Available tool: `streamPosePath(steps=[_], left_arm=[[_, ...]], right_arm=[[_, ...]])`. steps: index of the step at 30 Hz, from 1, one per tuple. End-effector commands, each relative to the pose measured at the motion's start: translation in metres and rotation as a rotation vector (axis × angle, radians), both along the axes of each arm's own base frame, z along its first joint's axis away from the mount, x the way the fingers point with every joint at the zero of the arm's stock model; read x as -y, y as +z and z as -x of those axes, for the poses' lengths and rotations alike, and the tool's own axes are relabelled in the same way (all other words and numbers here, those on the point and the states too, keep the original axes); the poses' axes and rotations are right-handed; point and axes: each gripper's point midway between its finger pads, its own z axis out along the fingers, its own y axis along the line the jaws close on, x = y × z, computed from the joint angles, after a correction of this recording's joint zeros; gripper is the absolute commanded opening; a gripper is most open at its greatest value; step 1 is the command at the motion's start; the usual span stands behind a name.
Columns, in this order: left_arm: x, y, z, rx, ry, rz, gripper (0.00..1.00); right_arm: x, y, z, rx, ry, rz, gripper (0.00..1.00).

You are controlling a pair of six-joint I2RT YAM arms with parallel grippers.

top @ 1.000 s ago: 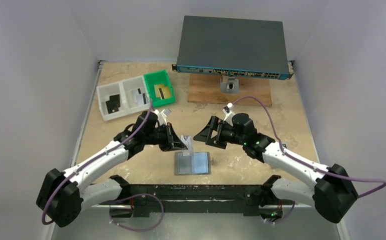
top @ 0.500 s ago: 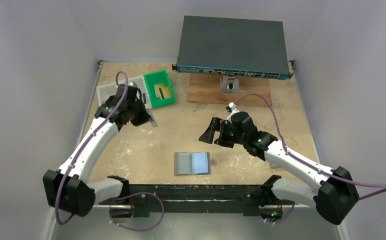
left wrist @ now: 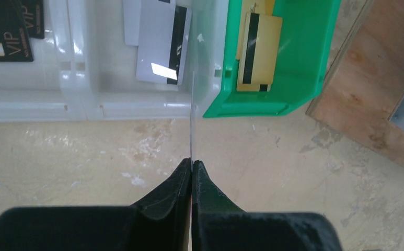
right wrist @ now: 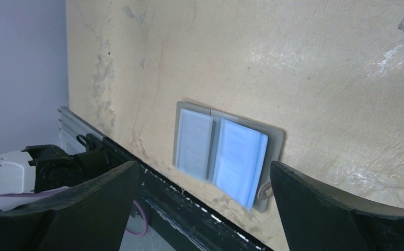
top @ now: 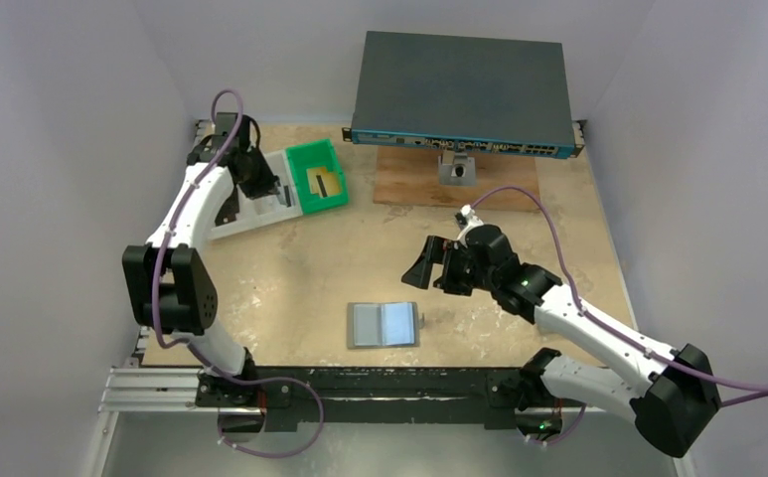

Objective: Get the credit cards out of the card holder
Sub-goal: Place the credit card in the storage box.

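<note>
So the left claw (left wrist: 191,163) was clamped tight on a single card (left wrist: 192,117). The card only showed edge-on, as a thin pale line sticking out from between the tips, so no telling what colour it was. That claw was out over the far left of the table (top: 310,263), right by the trays. In the wrist view the card's far end lined up with the wall between the white tray (left wrist: 84,102) and the green tray (left wrist: 299,89); whether it was touching anything there couldn't be made out.

The white tray had black cards (left wrist: 3,31) in its left compartment and silver cards (left wrist: 163,47) with a dark stripe in the one next to it. Gold cards (left wrist: 260,49) sat in the green tray.

The card holder (top: 384,324) lay flat and open on the table near the front edge, roughly between the two arms. Its bluish clear pockets faced up and nothing was touching it.

The right claw (top: 421,263) hovered a bit beyond and to the right of the holder, with its jaws spread wide and nothing between them.

At the back sat a big dark grey box (top: 464,89) with ports, and a wooden board (top: 404,179) lay just in front of it.
</note>
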Motion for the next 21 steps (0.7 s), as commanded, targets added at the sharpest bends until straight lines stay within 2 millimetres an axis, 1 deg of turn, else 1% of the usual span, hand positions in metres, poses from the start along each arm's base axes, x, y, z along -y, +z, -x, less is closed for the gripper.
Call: streamPosePath(steps=[1, 2, 3, 4, 7, 11, 13, 15, 18, 21], left_arm=[[-0.002, 0.008, -0.039, 0.086, -0.046, 0.049, 0.00], [-0.001, 0.006, -0.046, 0.095, -0.052, 0.055, 0.00], [-0.013, 0.001, -0.052, 0.089, -0.028, 0.054, 0.00], [-0.018, -0.002, -0.057, 0.083, -0.019, 0.060, 0.00], [-0.024, -0.009, -0.072, 0.094, -0.024, 0.081, 0.00], [-0.026, -0.015, -0.086, 0.112, -0.053, 0.109, 0.00], [-0.025, -0.019, -0.088, 0.095, -0.073, 0.121, 0.00], [-0.026, -0.020, -0.091, 0.090, -0.078, 0.118, 0.03], [-0.031, -0.020, -0.092, 0.080, -0.064, 0.105, 0.12], [-0.041, -0.018, -0.090, 0.066, -0.032, 0.101, 0.23]], right_arm=[[0.002, 0.022, -0.006, 0.063, -0.010, -0.007, 0.99], [0.003, 0.023, -0.006, 0.066, -0.011, -0.006, 0.99], [0.003, 0.024, -0.005, 0.068, -0.011, -0.005, 0.99], [0.003, 0.025, -0.005, 0.071, -0.010, -0.006, 0.99], [0.005, 0.026, -0.003, 0.069, -0.011, 0.001, 0.99], [0.007, 0.028, -0.003, 0.071, -0.015, 0.006, 0.99], [0.007, 0.028, -0.003, 0.072, -0.014, 0.007, 0.99], [0.007, 0.027, -0.003, 0.071, -0.013, 0.011, 0.99], [0.007, 0.025, -0.004, 0.067, -0.014, 0.018, 0.99], [0.009, 0.023, -0.006, 0.066, -0.024, 0.028, 0.99]])
